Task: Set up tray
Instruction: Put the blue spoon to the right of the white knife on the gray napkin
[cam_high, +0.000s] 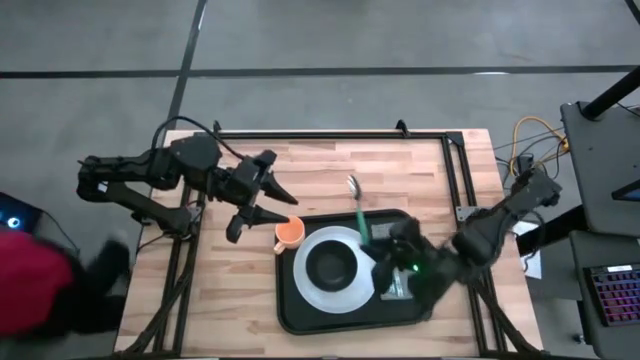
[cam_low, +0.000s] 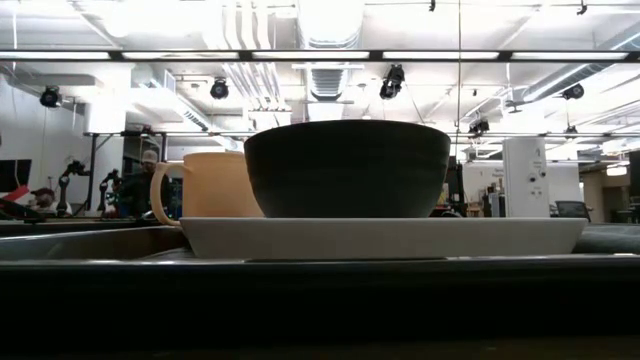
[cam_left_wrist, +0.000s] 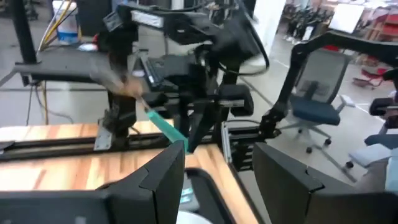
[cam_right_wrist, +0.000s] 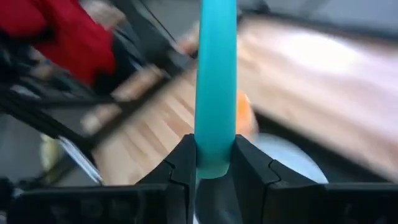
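We saw the tray lying on the bench, carrying a white plate with a black bowl. Our right pincer clamped a teal-handled spoon. The left pincer hung open near an orange cup.

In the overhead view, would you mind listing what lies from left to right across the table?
Left hand → orange cup → white plate holding the black bowl → right hand, gripping the teal-handled spoon.
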